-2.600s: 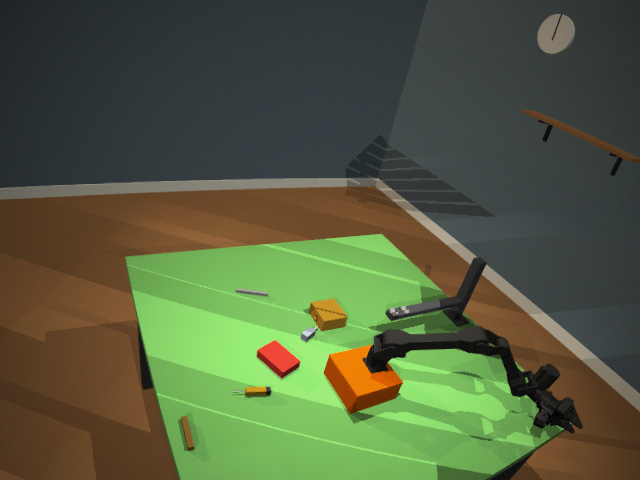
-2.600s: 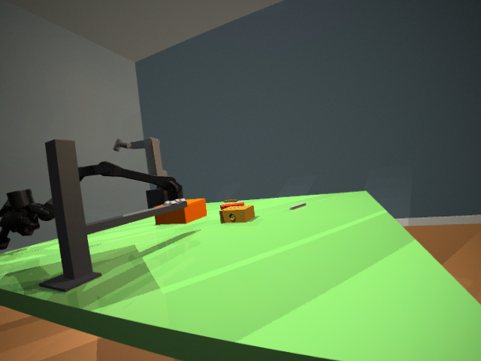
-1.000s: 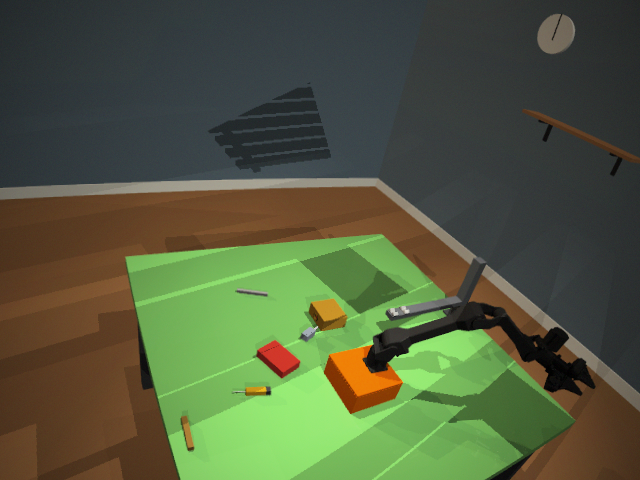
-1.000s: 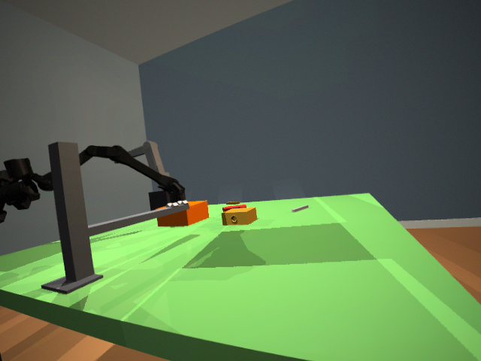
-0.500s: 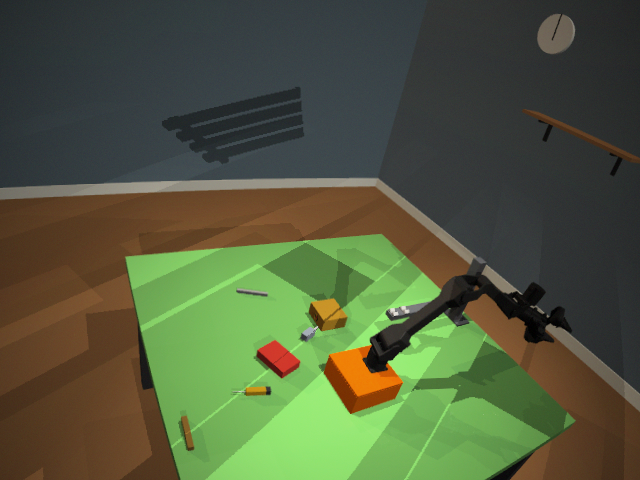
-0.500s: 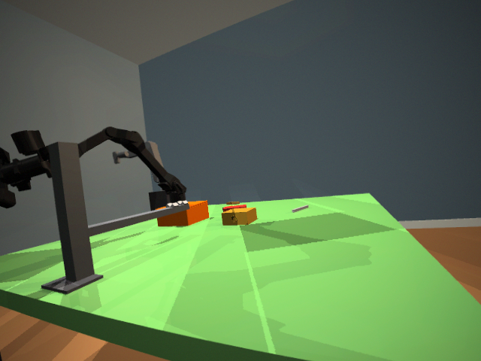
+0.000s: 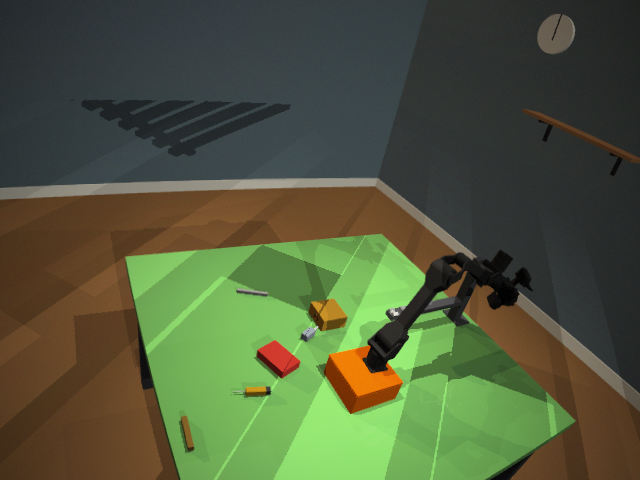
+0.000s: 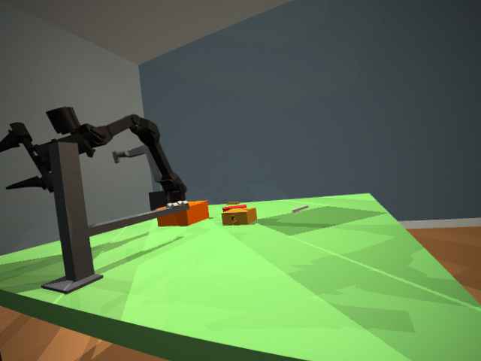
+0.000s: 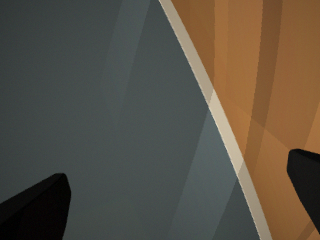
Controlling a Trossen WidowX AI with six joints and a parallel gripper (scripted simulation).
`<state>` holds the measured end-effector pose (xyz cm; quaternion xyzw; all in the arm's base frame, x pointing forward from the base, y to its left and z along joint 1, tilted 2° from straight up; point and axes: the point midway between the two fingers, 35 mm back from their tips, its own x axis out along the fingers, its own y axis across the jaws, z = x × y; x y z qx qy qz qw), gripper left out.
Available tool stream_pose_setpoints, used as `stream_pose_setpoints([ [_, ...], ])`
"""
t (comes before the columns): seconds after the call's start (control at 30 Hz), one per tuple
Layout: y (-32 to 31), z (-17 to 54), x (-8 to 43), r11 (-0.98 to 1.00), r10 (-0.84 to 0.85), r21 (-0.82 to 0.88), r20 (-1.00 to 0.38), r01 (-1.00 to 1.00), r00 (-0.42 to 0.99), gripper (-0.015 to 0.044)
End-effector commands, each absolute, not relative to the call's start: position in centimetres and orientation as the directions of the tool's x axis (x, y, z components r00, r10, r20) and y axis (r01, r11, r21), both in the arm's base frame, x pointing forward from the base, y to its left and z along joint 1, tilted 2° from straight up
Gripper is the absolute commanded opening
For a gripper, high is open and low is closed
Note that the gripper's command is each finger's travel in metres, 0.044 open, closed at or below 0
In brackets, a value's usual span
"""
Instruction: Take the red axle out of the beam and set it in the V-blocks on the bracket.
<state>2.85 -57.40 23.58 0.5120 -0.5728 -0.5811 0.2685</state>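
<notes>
Black gripper (image 7: 516,291) (image 8: 4,168) (image 9: 182,175): wide, nothing between its fingers
Red axle: cannot make out
Grey metal bracket (image 7: 466,291) (image 8: 70,210): top right-centre, exterior left
Yellow-handled screwdriver (image 7: 256,391): top view only, lower left

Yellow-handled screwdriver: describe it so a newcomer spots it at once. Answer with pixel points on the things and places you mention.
On the green table (image 7: 206,330) (image 8: 271,295), seen from above, find the flat red box (image 7: 277,357). Just below it lies the screwdriver (image 7: 256,391), alone in pairing a yellow handle and black end with a thin pale shaft.
</notes>
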Motion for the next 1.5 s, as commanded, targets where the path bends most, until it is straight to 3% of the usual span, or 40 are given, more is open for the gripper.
stream_pose_setpoints([
  [0.0, -55.9, 23.1, 7.5, -0.279, -0.916, 0.939, -0.323, -0.202, -0.236, 0.0440],
  [0.2, -52.0, 24.3, 15.7, -0.344, -0.934, 0.935, -0.350, -0.081, -0.074, 0.0440],
  [0.7, -43.7, 22.2, 27.1, -0.428, -0.869, 0.886, -0.458, 0.178, 0.188, 0.0440],
  [1.1, -26.1, 15.5, 38.2, -0.410, -0.575, 0.703, -0.694, 0.581, 0.433, 0.0440],
  [1.47, -6.8, 9.9, 38.9, -0.112, -0.238, 0.451, -0.877, 0.885, 0.417, 0.0440],
])
